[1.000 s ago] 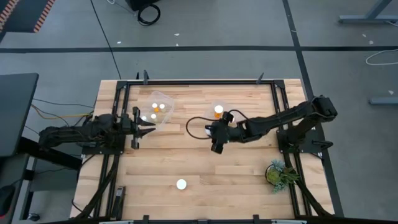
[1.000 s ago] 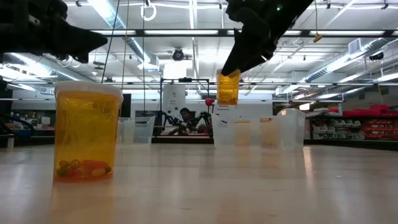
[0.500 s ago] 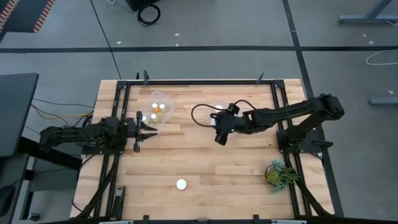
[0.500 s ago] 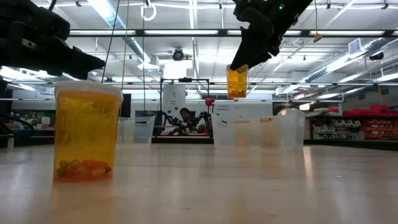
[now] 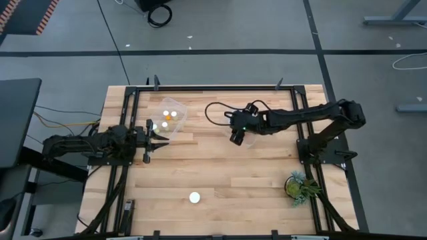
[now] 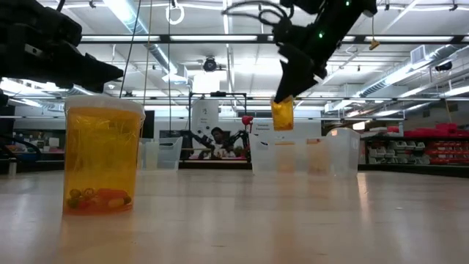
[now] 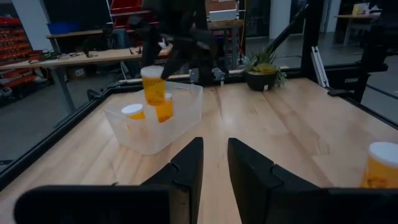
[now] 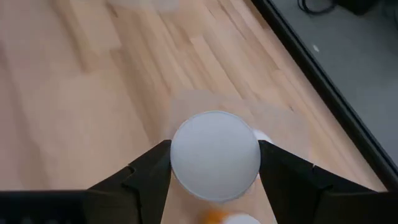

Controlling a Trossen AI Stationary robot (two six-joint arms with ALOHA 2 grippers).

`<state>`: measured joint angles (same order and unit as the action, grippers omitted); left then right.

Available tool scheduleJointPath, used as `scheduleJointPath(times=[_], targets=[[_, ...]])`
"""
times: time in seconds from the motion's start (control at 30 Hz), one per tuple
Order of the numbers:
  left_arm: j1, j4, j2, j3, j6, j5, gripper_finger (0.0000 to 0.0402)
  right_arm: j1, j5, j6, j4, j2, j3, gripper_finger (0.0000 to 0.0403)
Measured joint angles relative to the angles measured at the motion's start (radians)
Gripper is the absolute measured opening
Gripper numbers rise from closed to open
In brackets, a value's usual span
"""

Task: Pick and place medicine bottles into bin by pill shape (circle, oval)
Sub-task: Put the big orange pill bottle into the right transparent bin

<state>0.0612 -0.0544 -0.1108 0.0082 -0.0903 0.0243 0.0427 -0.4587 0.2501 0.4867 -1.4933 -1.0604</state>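
My right gripper (image 5: 238,133) is shut on an orange medicine bottle (image 6: 282,115) with a white cap (image 8: 214,155), above a clear bin (image 7: 183,118) at the table's far right. That bin holds two other bottles (image 7: 134,112). A second clear bin (image 5: 176,105) at the far left holds four bottles. One bottle (image 5: 194,197) stands on its base near the table's front edge and looms large in the low view (image 6: 102,158). My left gripper (image 5: 155,138) is open and empty, beside the left bin. My right gripper pinches the bottle's white cap by its rim (image 8: 180,158) between its two fingers. The fingers come from above, pointing down. The bottle hangs upright below them, lifted clear, over the right bin.
A green potted plant (image 5: 298,185) stands at the table's near right corner. A black frame (image 5: 213,87) runs around the table top. Bare wood lies between the bins and the front bottle.
My right gripper has carried the bottle toward the table's far edge and a little to the right, from open table to above the right bin. The bottle has stayed upright and clear of the table.
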Motion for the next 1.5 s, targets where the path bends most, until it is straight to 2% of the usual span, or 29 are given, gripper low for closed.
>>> scheduleJointPath(times=[0.2,0.63,0.9,1.2,1.5], targets=[[0.0,0.0,0.0,0.0,0.0,0.0,0.009,0.057,0.064,0.019,-0.068,0.0,0.105,0.0232],[0.0,0.0,0.0,0.0,-0.001,0.0,0.0085,0.102,0.146,0.05,-0.347,-0.001,0.282,0.0232],[0.0,0.0,0.0,-0.001,0.0,0.0,0.0089,0.099,0.15,0.076,-0.378,-0.001,0.305,0.0233],[0.0,0.0,0.0,-0.001,-0.001,0.0,0.0082,0.099,0.152,0.084,-0.379,0.0,0.306,0.0261],[0.0,0.0,0.0,-0.001,-0.001,0.0,0.0091,0.098,0.153,0.08,-0.378,0.0,0.285,0.0265]])
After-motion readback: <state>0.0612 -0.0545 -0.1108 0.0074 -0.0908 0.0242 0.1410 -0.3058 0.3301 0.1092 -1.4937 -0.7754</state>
